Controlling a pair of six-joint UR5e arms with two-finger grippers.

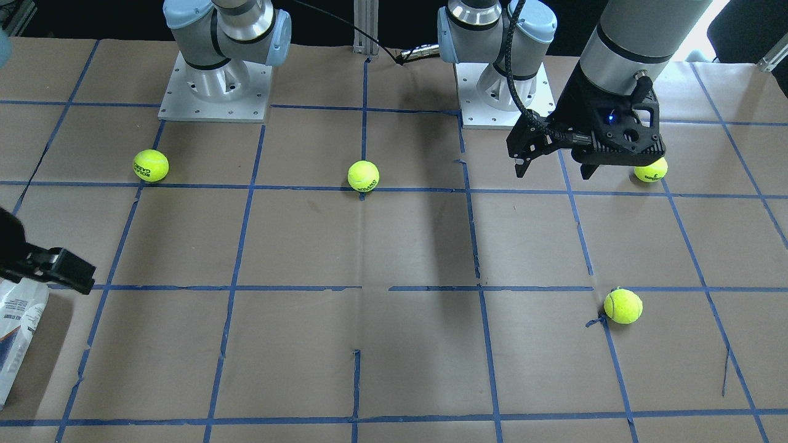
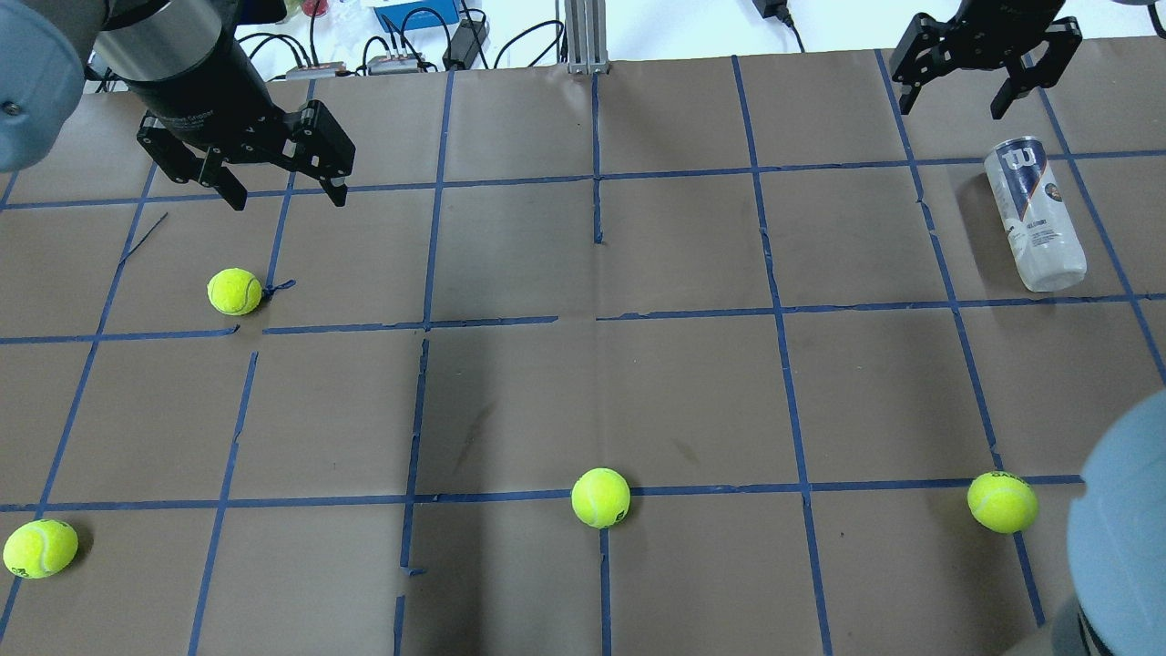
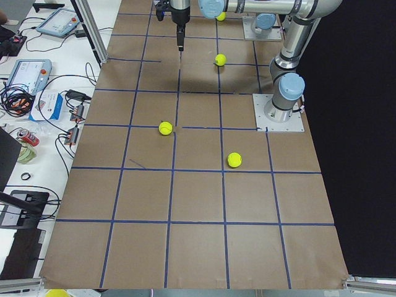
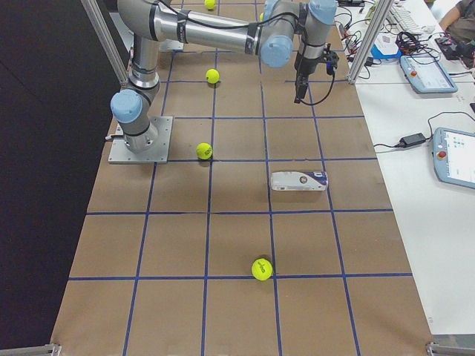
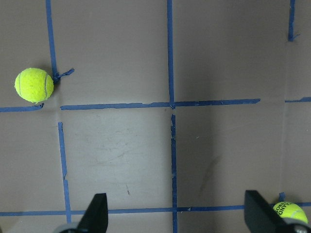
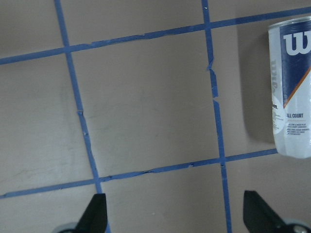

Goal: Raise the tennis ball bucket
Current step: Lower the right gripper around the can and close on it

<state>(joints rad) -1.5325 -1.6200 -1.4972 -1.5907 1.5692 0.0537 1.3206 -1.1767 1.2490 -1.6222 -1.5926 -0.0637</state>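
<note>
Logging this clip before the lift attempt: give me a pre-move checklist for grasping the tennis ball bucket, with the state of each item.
1. Right tool open: ok.
2. Tennis ball bucket lying on its side, nothing touching it: ok.
3. Bucket lined up with right tool: not ok, it sits at the wrist view's edge.
4. Left tool away from bucket: ok.
5. Bucket's contents: cannot tell.
</note>
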